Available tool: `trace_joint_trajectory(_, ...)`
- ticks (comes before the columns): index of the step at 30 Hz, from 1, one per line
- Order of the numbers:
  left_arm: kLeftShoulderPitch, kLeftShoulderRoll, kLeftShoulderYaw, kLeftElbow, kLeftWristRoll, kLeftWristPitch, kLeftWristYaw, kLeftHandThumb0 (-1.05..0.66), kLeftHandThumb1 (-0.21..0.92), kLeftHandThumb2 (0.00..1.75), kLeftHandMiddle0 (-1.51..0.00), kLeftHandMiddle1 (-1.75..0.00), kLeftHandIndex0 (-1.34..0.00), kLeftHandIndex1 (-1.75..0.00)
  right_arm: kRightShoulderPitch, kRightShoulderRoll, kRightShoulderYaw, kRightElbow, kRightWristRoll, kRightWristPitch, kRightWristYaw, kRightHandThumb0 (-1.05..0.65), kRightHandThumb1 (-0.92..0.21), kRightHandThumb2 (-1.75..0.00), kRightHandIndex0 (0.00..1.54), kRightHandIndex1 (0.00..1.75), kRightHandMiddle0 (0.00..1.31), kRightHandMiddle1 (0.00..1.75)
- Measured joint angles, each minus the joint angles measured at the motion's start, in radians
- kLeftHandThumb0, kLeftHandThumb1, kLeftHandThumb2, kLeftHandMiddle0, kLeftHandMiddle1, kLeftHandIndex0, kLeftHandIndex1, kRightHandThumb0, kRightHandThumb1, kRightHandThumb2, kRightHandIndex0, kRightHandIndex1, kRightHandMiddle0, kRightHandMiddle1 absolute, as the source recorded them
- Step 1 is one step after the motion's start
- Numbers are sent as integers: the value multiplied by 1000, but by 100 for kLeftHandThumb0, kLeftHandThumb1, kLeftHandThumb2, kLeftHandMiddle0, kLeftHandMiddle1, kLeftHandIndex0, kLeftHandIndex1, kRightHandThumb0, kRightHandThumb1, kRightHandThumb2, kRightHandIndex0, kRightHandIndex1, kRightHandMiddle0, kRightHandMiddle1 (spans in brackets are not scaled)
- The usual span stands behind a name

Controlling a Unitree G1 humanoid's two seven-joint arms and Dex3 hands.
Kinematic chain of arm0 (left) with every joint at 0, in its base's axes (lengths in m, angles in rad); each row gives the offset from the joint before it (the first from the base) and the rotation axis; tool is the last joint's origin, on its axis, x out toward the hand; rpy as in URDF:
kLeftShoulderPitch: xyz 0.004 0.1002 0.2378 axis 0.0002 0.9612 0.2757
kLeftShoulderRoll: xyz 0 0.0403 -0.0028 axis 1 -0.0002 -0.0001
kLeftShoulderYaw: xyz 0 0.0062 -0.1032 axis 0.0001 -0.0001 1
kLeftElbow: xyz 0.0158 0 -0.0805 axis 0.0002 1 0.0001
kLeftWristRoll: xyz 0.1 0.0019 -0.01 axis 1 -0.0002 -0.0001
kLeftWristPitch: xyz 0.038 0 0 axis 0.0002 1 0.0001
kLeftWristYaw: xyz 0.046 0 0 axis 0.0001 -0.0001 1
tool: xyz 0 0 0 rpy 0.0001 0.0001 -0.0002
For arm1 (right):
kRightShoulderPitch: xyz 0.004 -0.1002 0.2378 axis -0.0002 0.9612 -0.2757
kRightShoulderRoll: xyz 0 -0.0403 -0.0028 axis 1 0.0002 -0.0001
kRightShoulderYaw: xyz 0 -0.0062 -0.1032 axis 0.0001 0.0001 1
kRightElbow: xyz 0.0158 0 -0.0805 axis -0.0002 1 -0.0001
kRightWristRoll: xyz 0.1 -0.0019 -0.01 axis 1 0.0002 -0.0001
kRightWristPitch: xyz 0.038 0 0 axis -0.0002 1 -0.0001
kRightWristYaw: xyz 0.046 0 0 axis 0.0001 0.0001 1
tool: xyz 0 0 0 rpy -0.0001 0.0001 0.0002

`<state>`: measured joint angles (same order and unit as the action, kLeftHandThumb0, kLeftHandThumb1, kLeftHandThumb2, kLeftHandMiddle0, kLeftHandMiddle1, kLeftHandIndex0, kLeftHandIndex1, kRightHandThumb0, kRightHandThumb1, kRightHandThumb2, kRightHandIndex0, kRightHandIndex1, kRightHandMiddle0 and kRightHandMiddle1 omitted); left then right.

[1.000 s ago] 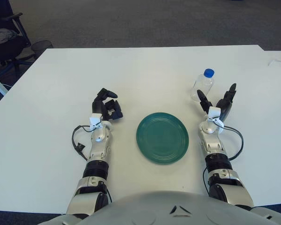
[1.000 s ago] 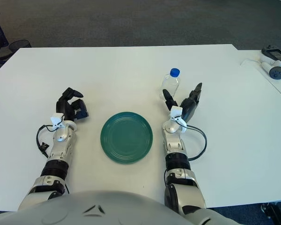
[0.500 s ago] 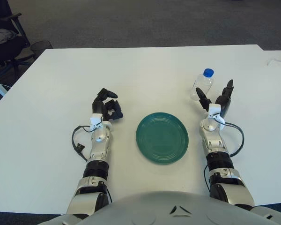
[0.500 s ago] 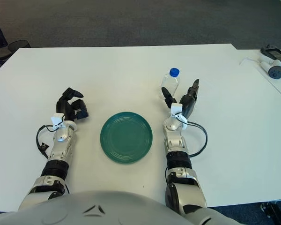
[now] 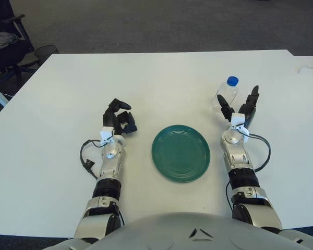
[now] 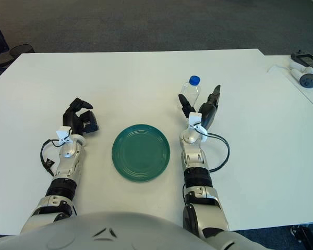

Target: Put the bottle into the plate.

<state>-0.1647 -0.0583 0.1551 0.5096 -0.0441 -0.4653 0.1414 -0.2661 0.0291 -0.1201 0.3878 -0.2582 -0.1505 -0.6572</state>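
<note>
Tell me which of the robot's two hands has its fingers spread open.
The right hand, fingers spread beside the clear bottle. The left hand, left of the green plate, has its fingers curled.

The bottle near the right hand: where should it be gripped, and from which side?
Grip the clear body of the bottle below its blue cap, probably from the near side. It stands upright, and the right hand is open just in front of it.

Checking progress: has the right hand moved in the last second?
Yes. The right hand, fingers spread, has moved forward and slightly left, near the standing bottle.
</note>
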Motion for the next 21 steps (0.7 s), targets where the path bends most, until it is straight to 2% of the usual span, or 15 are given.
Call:
trace_joint_trajectory(15,6,-3,2,0,14,-1,5,-57,9,159,-129,-175,-80,-175,-32,-8,10,22,0,5,22,-102,-91,-15,0,0,0,0)
trace_joint_trajectory(21,6,-4,2,1,29,-13,29,-57,9,159,-129,-175,-79,-175,-47,-19,12,38,3,5,62,-102,-89,-13,0,0,0,0)
